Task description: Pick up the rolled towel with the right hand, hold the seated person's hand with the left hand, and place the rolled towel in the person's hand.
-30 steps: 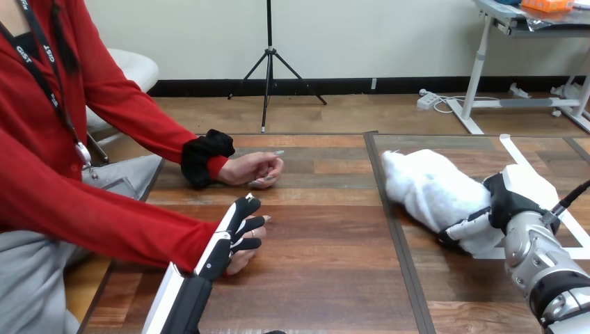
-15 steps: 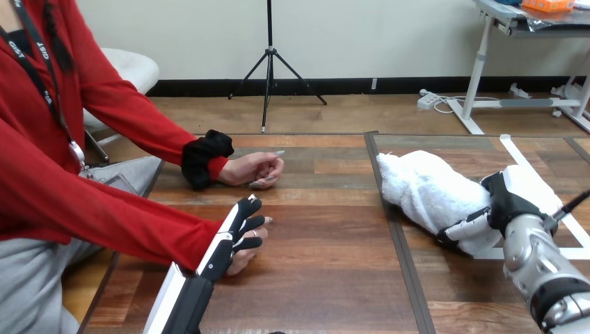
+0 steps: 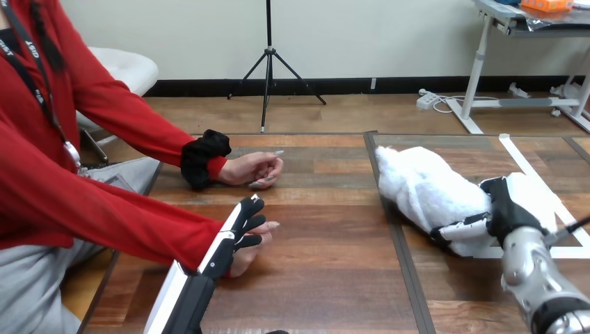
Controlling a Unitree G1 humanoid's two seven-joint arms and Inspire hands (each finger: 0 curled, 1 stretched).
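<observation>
The white rolled towel [image 3: 424,188] is at the right of the table, its far end pointing left and away. My right hand [image 3: 490,221] is shut on its near end, fingers wrapped under the roll. At the near left, my left hand [image 3: 235,233] is in the air over the person's near hand [image 3: 245,259], with my fingers spread open and the person's fingertips showing past them. The person's far hand [image 3: 254,169] rests loosely closed on the table, apart from both of my hands.
A dark seam [image 3: 393,229] runs front to back across the wooden table [image 3: 327,236], between the towel and the person's hands. White tape lines [image 3: 532,167] mark the right part. The person's red sleeve [image 3: 125,223] crosses the near left edge.
My right hand has carried the towel a little to the left, towards the seam. My left hand stays in the air over the person's near hand, whose fingertips now reach slightly further out.
</observation>
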